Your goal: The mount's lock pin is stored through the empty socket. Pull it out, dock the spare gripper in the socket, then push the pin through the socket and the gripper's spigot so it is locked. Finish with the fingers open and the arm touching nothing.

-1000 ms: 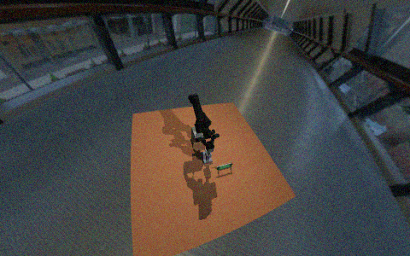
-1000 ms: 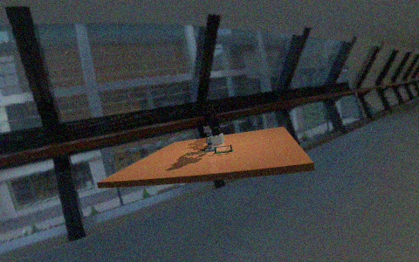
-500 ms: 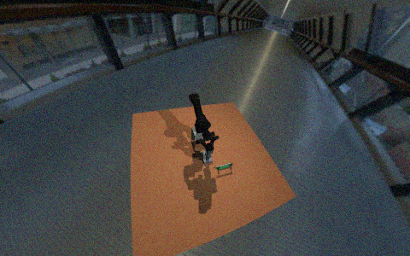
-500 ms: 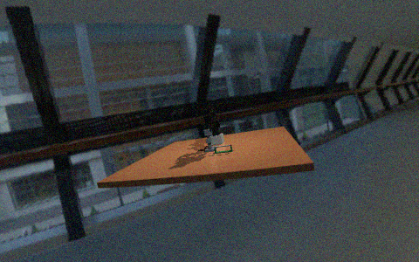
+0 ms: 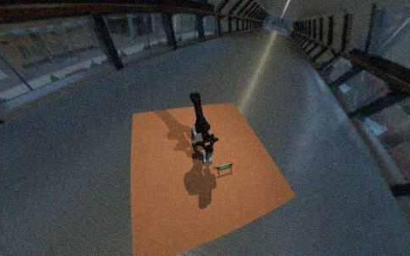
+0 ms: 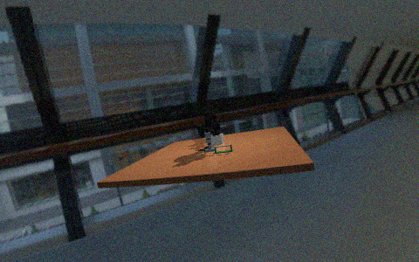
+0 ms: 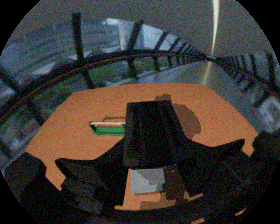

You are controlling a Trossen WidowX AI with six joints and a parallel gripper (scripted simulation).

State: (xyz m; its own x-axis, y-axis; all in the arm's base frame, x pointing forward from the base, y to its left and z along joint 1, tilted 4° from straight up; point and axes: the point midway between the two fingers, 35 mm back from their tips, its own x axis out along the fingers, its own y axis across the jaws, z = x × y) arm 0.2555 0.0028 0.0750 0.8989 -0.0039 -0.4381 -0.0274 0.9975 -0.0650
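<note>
My gripper [image 7: 148, 134] is shut on the spare gripper [image 7: 153, 131], a large black block that fills the middle of the wrist view. A light grey piece [image 7: 147, 179], seemingly part of the mount, shows below it between the fingers. Pale grey parts [image 5: 207, 158] [image 6: 216, 140] also show close to the arm in the top and exterior views. The socket and spigot are hidden or too small to make out. The lock pin [image 7: 108, 123] is a white bar with a red tip. It lies along the green rack [image 5: 224, 167] [image 6: 223, 152] [image 7: 108, 131], clear of the grey parts.
The black arm [image 5: 201, 121] stands over the orange table top [image 5: 161, 222] [image 6: 265, 153] [image 7: 56, 132]. The green rack is beside the arm, left of the held block in the wrist view. Dark shadows of the arm fall across the table.
</note>
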